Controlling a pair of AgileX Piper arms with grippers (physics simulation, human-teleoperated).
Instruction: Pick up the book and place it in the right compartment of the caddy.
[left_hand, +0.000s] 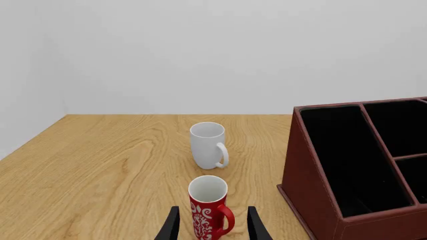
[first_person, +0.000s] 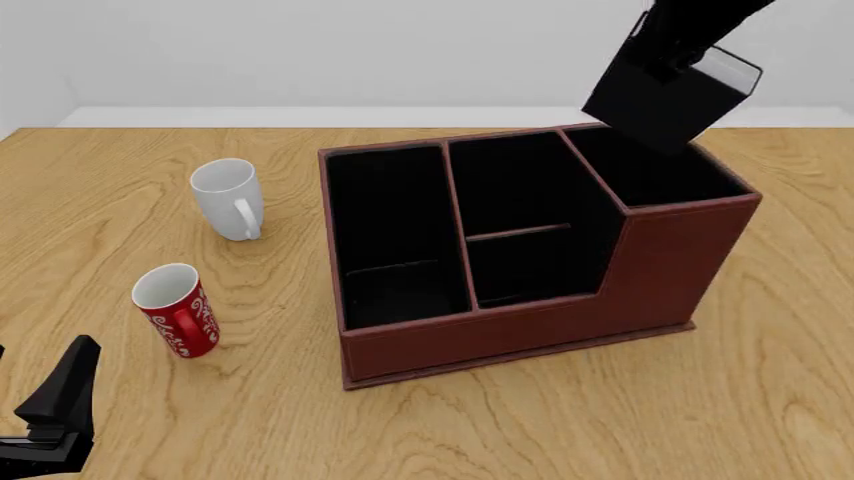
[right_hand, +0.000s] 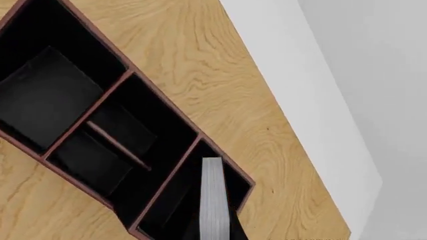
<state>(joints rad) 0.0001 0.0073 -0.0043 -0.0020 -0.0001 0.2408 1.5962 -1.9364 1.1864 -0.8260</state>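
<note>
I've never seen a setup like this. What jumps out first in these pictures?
The black book, held tilted in the right end effector, hangs above the tall right compartment of the reddish-brown caddy at the table's middle. Left of the caddy stand a white mug and, nearer, a red patterned mug, which sits just ahead of the open left end effector.

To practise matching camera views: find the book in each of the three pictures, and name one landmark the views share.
Left wrist view: the book is not in it.
Front view: the book hangs tilted, top right, above the caddy's tall right compartment.
Right wrist view: its white page edges show at bottom centre, over that compartment.
Shared landmark: the caddy.
</note>
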